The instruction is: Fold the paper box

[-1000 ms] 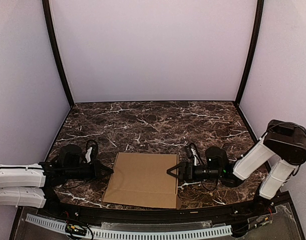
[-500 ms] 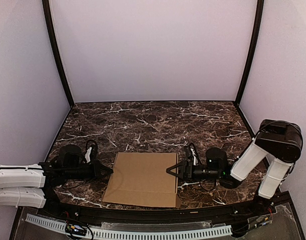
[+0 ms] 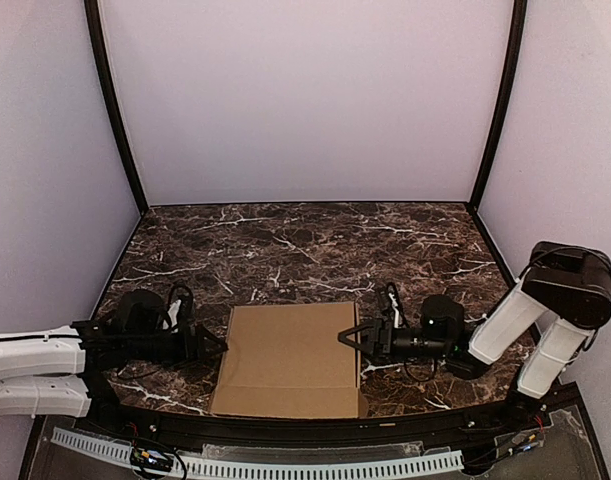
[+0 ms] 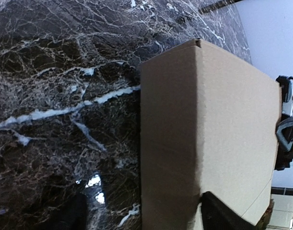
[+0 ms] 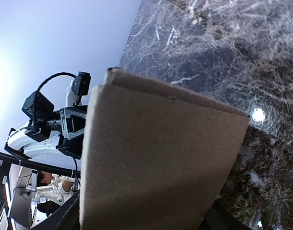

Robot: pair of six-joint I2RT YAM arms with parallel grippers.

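There, the paper box (image 3: 290,360) had slid a touch to the right compared with a second ago. The left claw (image 3: 220,345), pinched shut a second before, now stood spread.

The box was plain brown cardboard with a matte face, folded into a shallow flat rectangle with crisp creases along its top edges. It lay flat on the counter (image 3: 305,250), close to the near edge and between the two arms. The counter was glossy dark marble pattern shot with white veins, and small glints of lamp light showed on it.

The left claw sat at the box's left side with its jaws wide. In the left wrist view one finger (image 4: 223,216) hung over the box's top face and the other (image 4: 72,218) was out over bare counter, clear of the cardboard wall.

The right claw (image 3: 345,338) was at the box's right side, also spread wide. In its own camera the box end filled the gap between the two fingers (image 5: 64,218). I could not tell whether they were squeezing the cardboard or only flanking it.
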